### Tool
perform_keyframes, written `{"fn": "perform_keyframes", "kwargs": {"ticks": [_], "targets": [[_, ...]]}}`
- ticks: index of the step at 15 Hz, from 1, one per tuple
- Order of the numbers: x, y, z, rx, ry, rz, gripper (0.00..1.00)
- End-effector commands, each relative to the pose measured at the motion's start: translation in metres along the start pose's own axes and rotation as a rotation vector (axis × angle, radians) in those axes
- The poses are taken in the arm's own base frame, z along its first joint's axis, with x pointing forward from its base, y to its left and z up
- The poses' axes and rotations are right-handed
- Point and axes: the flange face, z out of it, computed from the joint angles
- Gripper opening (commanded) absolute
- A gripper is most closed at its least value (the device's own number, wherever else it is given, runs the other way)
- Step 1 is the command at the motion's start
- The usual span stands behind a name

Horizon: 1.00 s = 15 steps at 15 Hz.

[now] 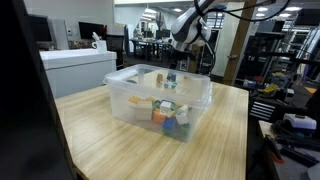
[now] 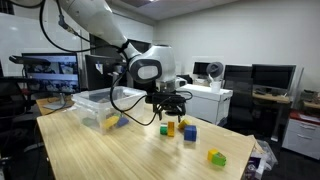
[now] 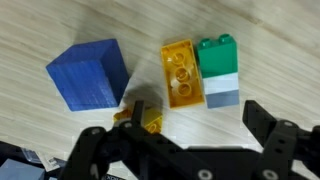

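Tool (image 3: 185, 145) hung wide open above the table (image 3: 40, 30), yellow brick (image 3: 180, 73) just ahead, touching the green block (image 3: 217, 52), blue cube (image 3: 88, 75) near. A clean grab probably needed centring first, straddling that brick alone.

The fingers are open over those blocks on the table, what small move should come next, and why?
Probably a slow, short descent. The gripper is open and hangs above the orange brick, touching nothing. The green-topped brick lies against it and the blue cube close by, so the fingers have little room.
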Motion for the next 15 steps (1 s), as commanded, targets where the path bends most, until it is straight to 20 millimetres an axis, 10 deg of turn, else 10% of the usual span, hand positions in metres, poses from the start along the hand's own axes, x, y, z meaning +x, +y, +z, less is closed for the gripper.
{"fn": "perform_keyframes", "kwargs": {"ticks": [1,15], "targets": [[-0.002,0.01,0.012,-0.019,0.009,0.015,1.0],[0.021,0.007,0.015,0.03,-0.002,0.014,1.0]]}}
